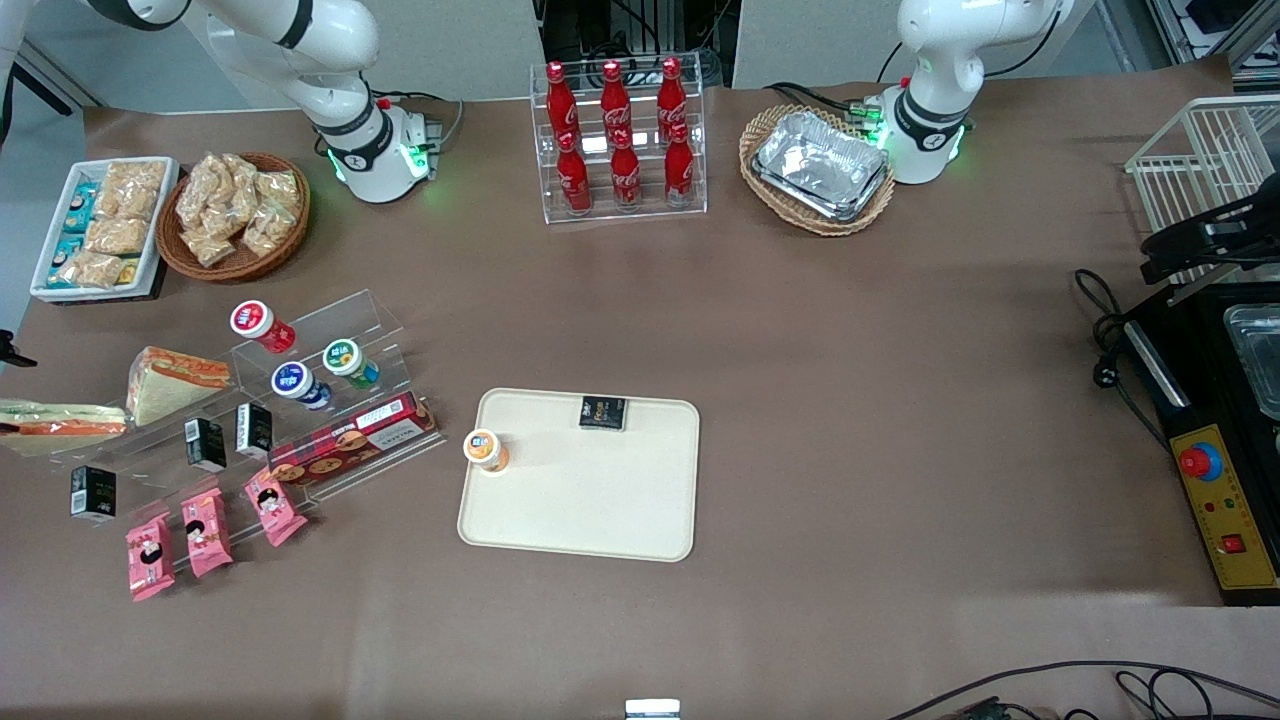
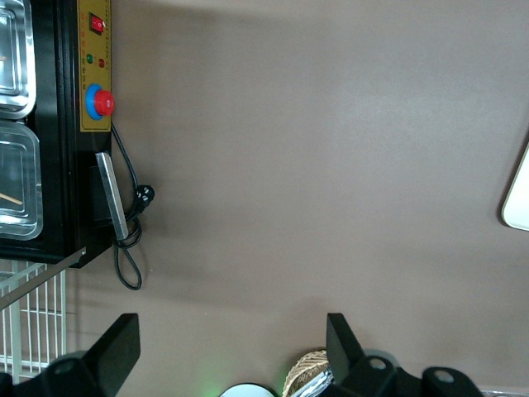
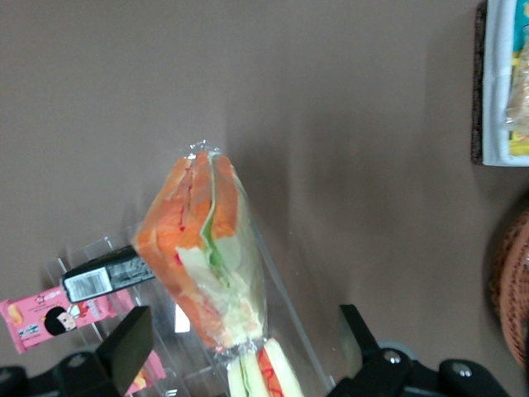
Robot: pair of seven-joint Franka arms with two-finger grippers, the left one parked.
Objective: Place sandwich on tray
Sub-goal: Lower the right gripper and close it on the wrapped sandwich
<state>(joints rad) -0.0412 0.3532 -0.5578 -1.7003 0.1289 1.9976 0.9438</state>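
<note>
— Brown paper covers the whole table, and the sandwich lies on its side on the clear stepped stand at the working arm's end, well apart from the tray.

— Where is the gripper?

— Hovering above the stand, jaws spread wide and pinching nothing. Nothing is lifted yet.

— So what can go wrong?

— First, the wrong pick. The wedge sandwich sits just beside the target, and in the wrist view it lies closer to the line between the fingers than the target does. A straight descent from here would probably close on the wedge.

— And if it lines up properly?

— The wrap looks slick and loose. Fingers closing on film alone could let the sandwich slide out on the way across. Squeeze too hard and the soft bread crushes.

— Does the stand matter?

— Yes. It looks light. A fingertip catching a step could shove it and tip the small black box or the pink snack packs near it.

— At the tray?

— An orange-lidded bottle stands upright at one edge, and a black packet lies by the rim farther from the front camera. A low approach could knock the bottle over; the bare part nearer the front camera looks safest.
</note>
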